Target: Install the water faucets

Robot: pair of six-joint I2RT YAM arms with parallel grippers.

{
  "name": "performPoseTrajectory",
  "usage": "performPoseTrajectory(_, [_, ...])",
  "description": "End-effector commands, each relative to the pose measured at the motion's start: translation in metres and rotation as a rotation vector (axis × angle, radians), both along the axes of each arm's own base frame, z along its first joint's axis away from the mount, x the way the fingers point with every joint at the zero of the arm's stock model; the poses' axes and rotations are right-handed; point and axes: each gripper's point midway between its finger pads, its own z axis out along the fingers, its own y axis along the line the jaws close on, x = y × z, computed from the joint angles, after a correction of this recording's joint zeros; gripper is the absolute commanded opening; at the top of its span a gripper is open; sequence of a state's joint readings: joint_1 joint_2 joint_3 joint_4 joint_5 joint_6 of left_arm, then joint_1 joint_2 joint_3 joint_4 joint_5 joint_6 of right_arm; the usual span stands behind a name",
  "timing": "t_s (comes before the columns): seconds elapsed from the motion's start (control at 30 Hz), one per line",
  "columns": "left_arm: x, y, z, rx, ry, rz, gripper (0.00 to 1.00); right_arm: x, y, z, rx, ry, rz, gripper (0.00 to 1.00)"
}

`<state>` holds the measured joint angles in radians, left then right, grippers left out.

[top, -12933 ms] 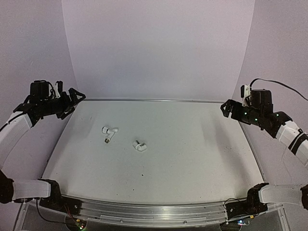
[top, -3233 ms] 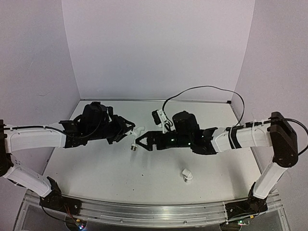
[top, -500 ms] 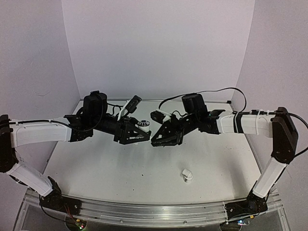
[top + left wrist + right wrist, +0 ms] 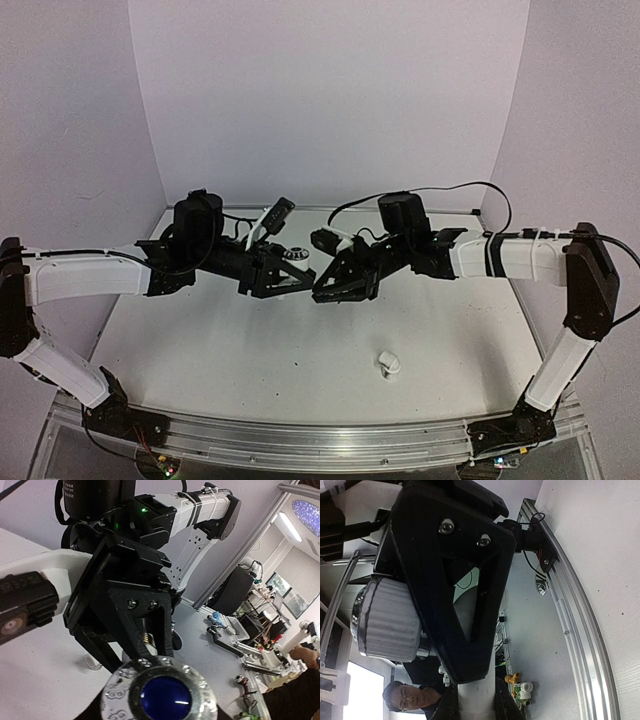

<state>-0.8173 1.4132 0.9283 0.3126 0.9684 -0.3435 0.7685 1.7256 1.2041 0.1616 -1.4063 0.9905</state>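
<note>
One water faucet, a white body with a round silvery knob [image 4: 297, 257], hangs in the air above the table's middle between both grippers. My right gripper [image 4: 322, 288] is shut on its white stem [image 4: 476, 692]. My left gripper [image 4: 298, 284] comes in from the left and its black fingers [image 4: 460, 605] close round the same faucet. In the left wrist view the blue-centred knob [image 4: 160, 695] fills the foreground, with a threaded metal end [image 4: 145, 640] behind it. The other faucet part [image 4: 388, 364], small and white, lies on the table at the front right.
The white table [image 4: 200, 350] has a metal rail [image 4: 320, 440] along its near edge. Plain walls stand behind and to both sides. The right arm's black cable [image 4: 450, 192] loops above it.
My left gripper's jaws have narrowed onto the faucet. Both arms have barely moved, and the small part on the table lies where it was.
</note>
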Motion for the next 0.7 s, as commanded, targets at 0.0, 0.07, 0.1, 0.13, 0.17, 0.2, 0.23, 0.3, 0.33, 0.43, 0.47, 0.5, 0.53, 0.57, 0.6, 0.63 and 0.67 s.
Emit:
performPoseTrajectory(0.0, [-0.009, -0.001, 0.004, -0.032, -0.03, -0.031, 0.37, 0.007, 0.003, 0.03, 0.081, -0.085, -0.036, 0.0])
performPoseTrajectory(0.07, [-0.008, 0.0, 0.006, -0.036, -0.039, -0.023, 0.36, 0.007, 0.003, 0.03, 0.081, -0.083, -0.038, 0.0])
performPoseTrajectory(0.1, [-0.01, 0.001, 0.008, -0.042, -0.049, -0.023, 0.36, 0.007, 0.003, 0.031, 0.084, -0.082, -0.04, 0.0])
performPoseTrajectory(0.13, [-0.01, 0.001, 0.008, -0.043, -0.051, -0.022, 0.38, 0.007, 0.003, 0.03, 0.083, -0.081, -0.041, 0.0])
performPoseTrajectory(0.17, [-0.01, 0.001, 0.008, -0.043, -0.052, -0.019, 0.41, 0.007, 0.003, 0.03, 0.084, -0.081, -0.042, 0.0])
performPoseTrajectory(0.2, [-0.01, 0.002, 0.008, -0.043, -0.055, -0.017, 0.44, 0.007, 0.003, 0.03, 0.084, -0.08, -0.045, 0.0])
performPoseTrajectory(0.23, [-0.01, 0.002, 0.008, -0.044, -0.056, -0.014, 0.44, 0.007, 0.003, 0.031, 0.087, -0.081, -0.045, 0.0])
performPoseTrajectory(0.3, [-0.011, 0.003, 0.009, -0.046, -0.061, -0.011, 0.35, 0.007, 0.003, 0.032, 0.088, -0.081, -0.048, 0.0])
performPoseTrajectory(0.33, [-0.009, 0.003, 0.011, -0.049, -0.068, 0.004, 0.23, 0.007, 0.003, 0.033, 0.092, -0.086, -0.051, 0.0])
performPoseTrajectory(0.43, [-0.007, 0.007, 0.012, -0.053, -0.087, 0.041, 0.04, 0.007, 0.002, 0.032, 0.096, -0.102, -0.062, 0.07])
performPoseTrajectory(0.47, [-0.005, 0.009, 0.013, -0.055, -0.097, 0.065, 0.01, 0.007, 0.001, 0.03, 0.096, -0.112, -0.069, 0.16])
performPoseTrajectory(0.5, [-0.004, 0.011, 0.013, -0.055, -0.103, 0.085, 0.01, 0.008, 0.001, 0.028, 0.094, -0.119, -0.078, 0.22])
performPoseTrajectory(0.53, [-0.001, 0.014, 0.013, -0.054, -0.111, 0.121, 0.0, 0.01, 0.001, 0.023, 0.088, -0.13, -0.091, 0.3])
performPoseTrajectory(0.57, [0.007, 0.02, 0.011, -0.042, -0.116, 0.197, 0.0, 0.013, -0.001, 0.013, 0.073, -0.162, -0.115, 0.47])
performPoseTrajectory(0.6, [0.012, 0.023, 0.01, -0.034, -0.116, 0.234, 0.0, 0.015, -0.002, 0.007, 0.059, -0.184, -0.128, 0.53])
performPoseTrajectory(0.63, [0.016, 0.026, 0.008, -0.023, -0.111, 0.27, 0.0, 0.018, -0.004, 0.0, 0.034, -0.208, -0.145, 0.63])
performPoseTrajectory(0.67, [0.036, 0.033, 0.002, 0.017, -0.09, 0.41, 0.0, 0.022, -0.013, -0.025, -0.078, -0.25, -0.189, 0.78])
